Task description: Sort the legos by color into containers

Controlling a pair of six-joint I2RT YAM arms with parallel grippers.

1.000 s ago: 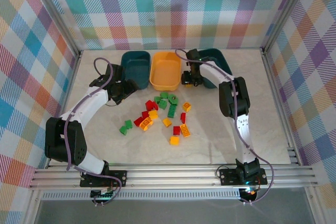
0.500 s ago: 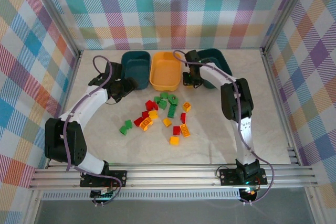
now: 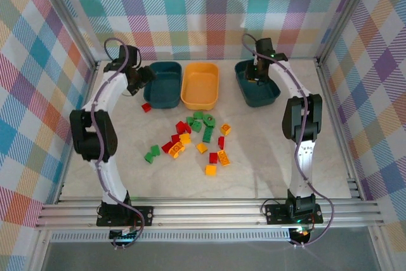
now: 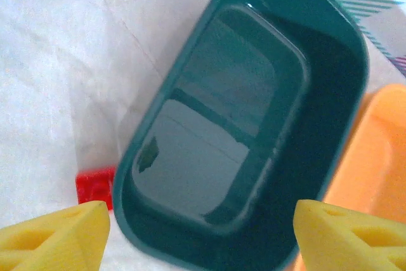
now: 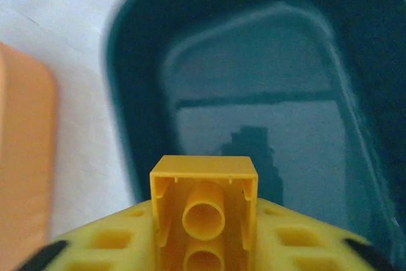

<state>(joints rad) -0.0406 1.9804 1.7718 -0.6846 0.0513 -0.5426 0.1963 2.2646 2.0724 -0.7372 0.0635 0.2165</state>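
Currently yellow brick (image 5: 203, 195) is clamped by right gripper (image 5: 203, 245) over right teal bin (image 5: 254, 125); left gripper (image 4: 200, 233) is spread empty over left teal bin (image 4: 241, 93), red brick (image 4: 95, 185) at its 7 o'clock.

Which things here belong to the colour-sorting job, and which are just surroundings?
Job: loose legos, yellow lego in right gripper, left teal bin, yellow-orange bin, right teal bin.
Surroundings: plaid walls, metal rail.

High rear overview, 2 wrist views close above teal bins (image 4: 330, 125) (image 5: 136, 125)
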